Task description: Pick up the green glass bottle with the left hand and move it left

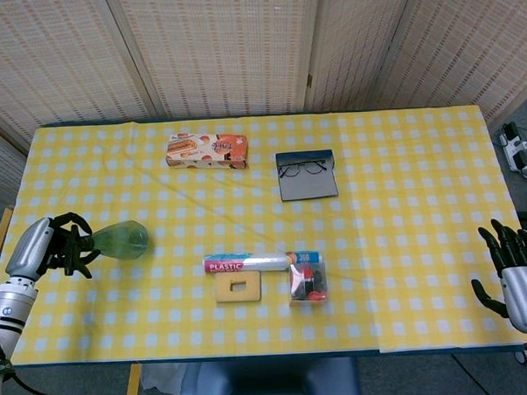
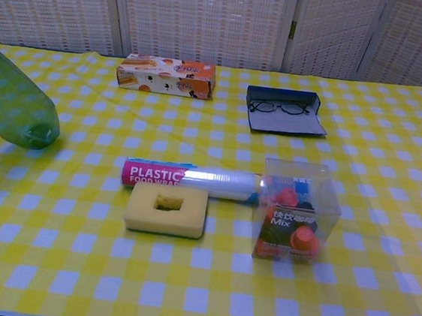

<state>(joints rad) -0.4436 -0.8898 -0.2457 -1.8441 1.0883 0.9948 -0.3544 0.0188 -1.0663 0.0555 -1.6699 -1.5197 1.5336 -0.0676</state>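
Observation:
The green glass bottle (image 1: 121, 240) is held tilted on its side near the table's left edge, its base pointing right; the chest view shows its body (image 2: 11, 104) at the far left. My left hand (image 1: 63, 245) grips the bottle at its neck end, fingers curled around it. Off the table's right front corner my right hand (image 1: 511, 255) hangs with fingers spread, holding nothing.
A plastic wrap roll (image 1: 249, 264), a yellow sponge (image 1: 239, 288) and a clear box of small items (image 1: 308, 279) sit at the front middle. A snack box (image 1: 206, 152) and glasses on a dark case (image 1: 306, 174) lie further back.

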